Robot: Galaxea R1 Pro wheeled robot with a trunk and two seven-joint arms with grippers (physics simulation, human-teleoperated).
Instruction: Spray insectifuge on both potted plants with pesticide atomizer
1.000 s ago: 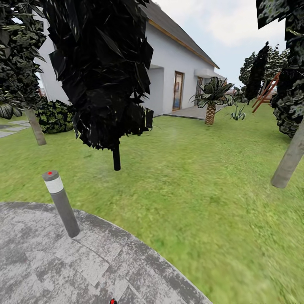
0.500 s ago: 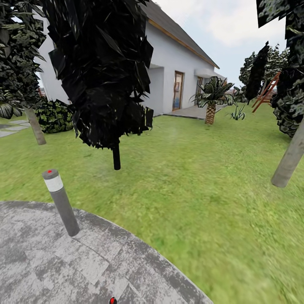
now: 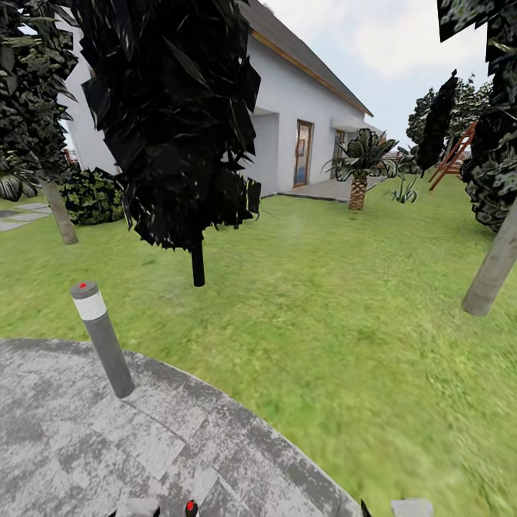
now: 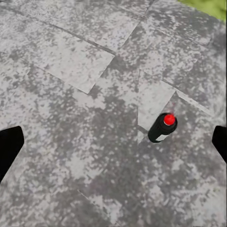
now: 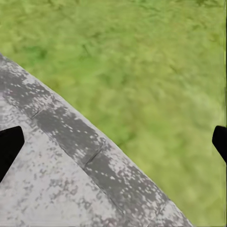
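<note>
The pesticide atomizer [image 4: 162,127] is a small dark bottle with a pale label, seen from above with a red top. It stands upright on the grey mottled patio [image 4: 71,61]. Its red top [image 3: 192,508] also peeks in at the bottom edge of the head view. My left gripper [image 4: 114,144] hangs above the paving, open, its black fingertips [image 4: 9,146] wide apart and the bottle between them but well below. Over the patio's rim my right gripper [image 5: 114,144] is open too, holding nothing. The two potted plants are out of view.
A grey bollard lamp [image 3: 103,339] stands at the patio's edge [image 3: 237,420]. Beyond lie the lawn [image 3: 323,287], a dark tree [image 3: 179,129], a pale trunk [image 3: 492,269], a scaly palm [image 3: 359,169] with a small spiky plant [image 3: 404,192] beside it, and a white house [image 3: 294,122].
The head view has sunk slightly, so near things sit a little higher in the picture. Grey arm parts now show at its bottom edge. Nothing in the garden has moved.
</note>
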